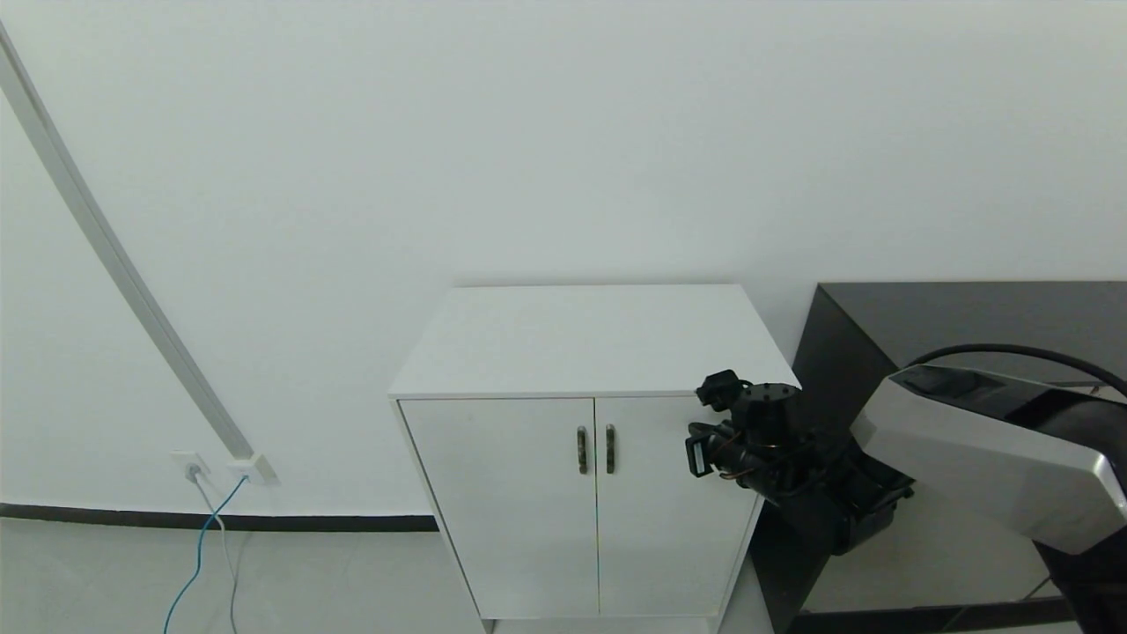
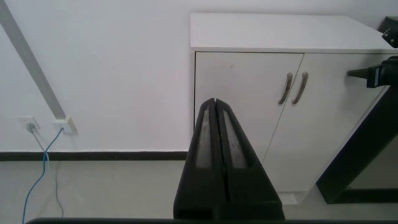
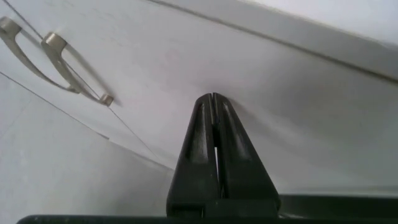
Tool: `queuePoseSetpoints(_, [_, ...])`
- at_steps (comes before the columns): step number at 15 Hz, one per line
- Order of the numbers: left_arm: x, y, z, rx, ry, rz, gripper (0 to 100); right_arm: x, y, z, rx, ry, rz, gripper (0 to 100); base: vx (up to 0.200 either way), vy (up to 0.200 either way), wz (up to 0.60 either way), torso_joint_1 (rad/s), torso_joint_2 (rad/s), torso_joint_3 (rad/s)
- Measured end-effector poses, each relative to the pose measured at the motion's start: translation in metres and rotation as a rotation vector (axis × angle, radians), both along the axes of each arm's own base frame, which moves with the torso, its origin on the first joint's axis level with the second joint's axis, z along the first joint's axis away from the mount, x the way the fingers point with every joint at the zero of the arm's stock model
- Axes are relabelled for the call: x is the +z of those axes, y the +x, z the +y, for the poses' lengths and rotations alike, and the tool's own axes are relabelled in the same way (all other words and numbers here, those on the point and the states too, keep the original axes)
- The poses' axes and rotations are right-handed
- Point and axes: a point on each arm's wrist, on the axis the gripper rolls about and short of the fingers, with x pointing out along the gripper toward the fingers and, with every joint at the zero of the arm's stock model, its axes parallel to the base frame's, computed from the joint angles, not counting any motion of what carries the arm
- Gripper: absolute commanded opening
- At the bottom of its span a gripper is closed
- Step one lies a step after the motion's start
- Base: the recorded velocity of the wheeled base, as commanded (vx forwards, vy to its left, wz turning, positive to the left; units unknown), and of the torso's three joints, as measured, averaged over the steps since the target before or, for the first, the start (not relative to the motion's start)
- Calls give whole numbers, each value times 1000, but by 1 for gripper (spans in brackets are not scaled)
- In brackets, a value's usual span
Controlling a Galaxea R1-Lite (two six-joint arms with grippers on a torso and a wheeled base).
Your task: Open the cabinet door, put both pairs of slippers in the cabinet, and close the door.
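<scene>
On the L, a grey strip (image 1: 106, 246) runs down the wall to two wall plugs (image 1: 189, 462), w/ a blue cable (image 1: 198, 546) hanging to the floor. L gripper (image 2: 214, 102) is shut tight w/ nothing in it, well back from the white cabinet (image 1: 581, 343). Both doors are shut, w/ the two handles (image 1: 582, 449) side by side in the middle. R gripper (image 3: 213, 96) is shut too, holding nothing. Its tip is right by the R door (image 1: 669, 528), near the top. Can't tell if it touches. A black table (image 1: 968, 317) stands just beside the cabinet on the R.
</scene>
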Motion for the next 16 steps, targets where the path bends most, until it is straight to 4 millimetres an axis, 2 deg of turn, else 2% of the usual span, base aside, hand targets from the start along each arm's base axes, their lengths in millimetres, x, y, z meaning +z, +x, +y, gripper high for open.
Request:
queuePoseSetpoints(5, [0, 0, 0, -1, 0, 0, 0, 27, -39, -13, 12, -3, 4, 0, 0, 0, 0, 0, 0, 0])
queuePoseSetpoints(9, [0, 0, 0, -1, 1, 0, 0, 50, -73, -31, 5, 0, 4, 0, 0, 0, 0, 0, 0, 0])
queuePoseSetpoints(11, [0, 0, 0, 0, 0, 0, 0, 61, -88, -44, -8, 2, 1, 0, 0, 0, 0, 0, 0, 0])
queuePoseSetpoints(16, [0, 0, 0, 0, 2, 0, 0, 90, -131, -91, -87, 14, -24, 0, 0, 0, 0, 0, 0, 0])
